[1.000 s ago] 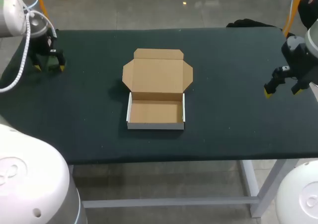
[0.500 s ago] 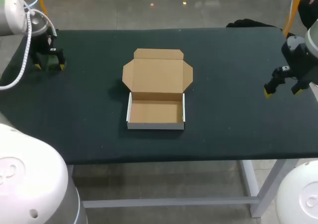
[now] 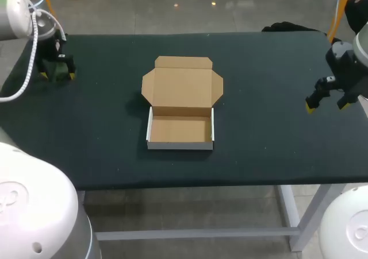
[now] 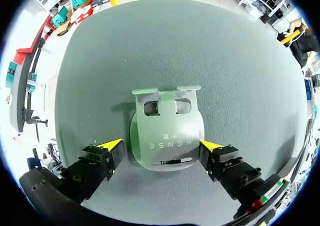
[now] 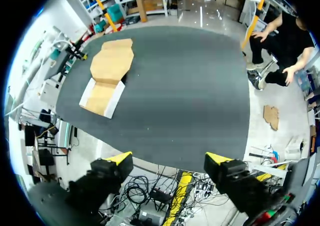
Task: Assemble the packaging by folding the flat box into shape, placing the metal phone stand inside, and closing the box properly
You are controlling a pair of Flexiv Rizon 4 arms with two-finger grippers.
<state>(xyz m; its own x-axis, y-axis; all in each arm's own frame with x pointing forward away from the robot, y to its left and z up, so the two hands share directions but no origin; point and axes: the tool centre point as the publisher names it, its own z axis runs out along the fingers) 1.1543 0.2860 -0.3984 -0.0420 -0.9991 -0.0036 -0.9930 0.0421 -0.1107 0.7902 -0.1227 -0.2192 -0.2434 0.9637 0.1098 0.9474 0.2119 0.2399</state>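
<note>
The dark tabletop (image 3: 276, 132) carries everything. In the middle of it sits the box (image 3: 181, 107), already folded into a shallow tray with white outer walls. Its lid and side flaps lie flat towards 12 o'clock, so the mouth faces up, ready to take something from above. Nothing lies in the tray yet.

Out at 3 o'clock from the box, by the tabletop's edge, the right end effector (image 3: 328, 103) hangs released with nothing between its yellow tips. It looks parked there to keep out of the way, well apart from the box.

At about 10 o'clock, near the far corner, the left end effector (image 3: 56, 76) is down low over the tabletop. Its fingers are spread and not clamped, I'd say, with one tip on either side of the metal phone stand (image 4: 165, 131).

The stand lies flat, its slotted end pointing ahead of the fingers. That straddle suits a squeeze across its width before carrying it to the tray.
</note>
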